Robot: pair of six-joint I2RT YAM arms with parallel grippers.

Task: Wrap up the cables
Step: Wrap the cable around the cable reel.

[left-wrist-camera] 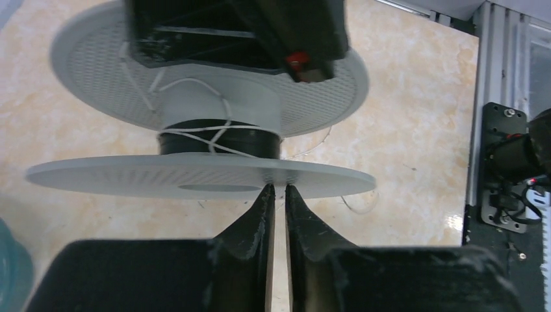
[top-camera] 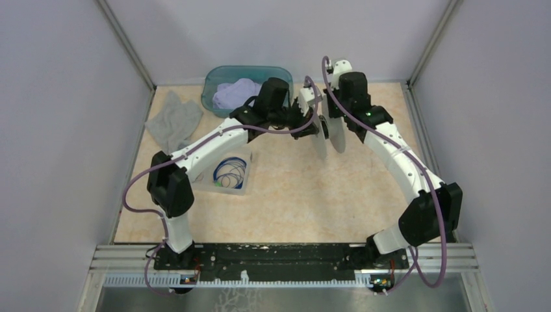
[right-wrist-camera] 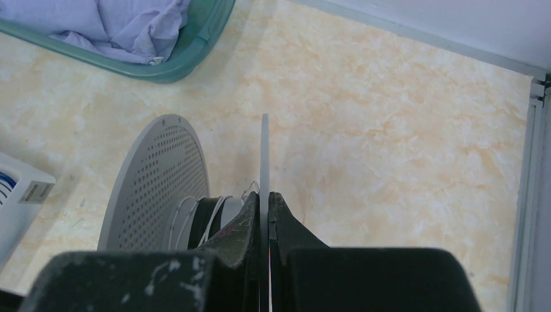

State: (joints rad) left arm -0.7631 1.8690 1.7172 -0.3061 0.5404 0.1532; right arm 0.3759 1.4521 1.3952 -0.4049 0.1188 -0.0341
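A grey spool (top-camera: 323, 133) with two perforated flanges is held upright above the table at the back centre. My right gripper (right-wrist-camera: 264, 195) is shut on the edge of one flange (right-wrist-camera: 264, 149); in the top view it (top-camera: 334, 120) is right of the spool. A whitish cable (left-wrist-camera: 195, 133) is wound loosely round the black hub, and it also shows in the right wrist view (right-wrist-camera: 179, 214). My left gripper (left-wrist-camera: 278, 190) is closed to a narrow slit at the near flange's rim (left-wrist-camera: 130, 175). Blue cables (top-camera: 229, 172) lie coiled in a white box (top-camera: 242, 187).
A teal bin (top-camera: 214, 81) with purple cloth (top-camera: 237, 94) stands at the back left. A grey cloth (top-camera: 172, 120) lies by the left wall. The white box's corner shows in the right wrist view (right-wrist-camera: 19, 195). A loose wire end (left-wrist-camera: 354, 203) curls below the spool.
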